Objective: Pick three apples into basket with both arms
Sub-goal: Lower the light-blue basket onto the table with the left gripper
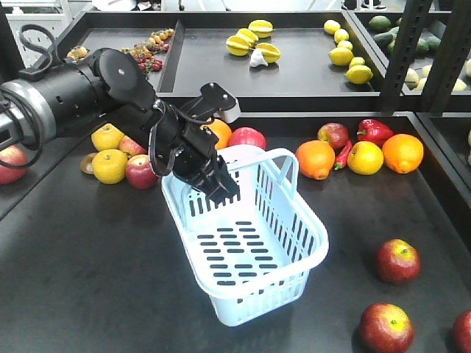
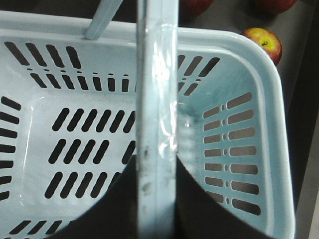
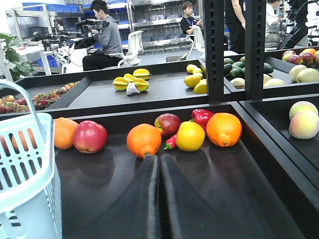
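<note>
The pale blue plastic basket (image 1: pixel 254 243) sits at the centre of the front view on the dark matte counter (image 1: pixel 88 287), tilted, with its upper-left end higher. The left end effector (image 1: pixel 219 190) is at that raised end. In the left wrist view its dark fingers (image 2: pixel 112 209) press against both sides of a glossy, scuffed hoop handle (image 2: pixel 157 99), so it is clenched on the basket. The basket's walls and floor are cut with rounded slots, and the rim is smooth and thick. Three round, dark red apples (image 1: pixel 398 261) with yellowish flecks lie at the lower right, apart from the basket, with a bare strip of counter between. More bare counter fills the lower left. A raised lip (image 1: pixel 441 173) bounds the counter on the right. Behind the basket, along the far edge, stand oranges (image 1: pixel 315 159), a lemon (image 1: pixel 365 157) and a shiny red pepper (image 1: pixel 374 130). In the right wrist view, the right end effector (image 3: pixel 159 160) is at bottom centre, clenched on nothing, its two matte fingers pressed together over open counter. The basket's slotted wall is at the left edge.
</note>
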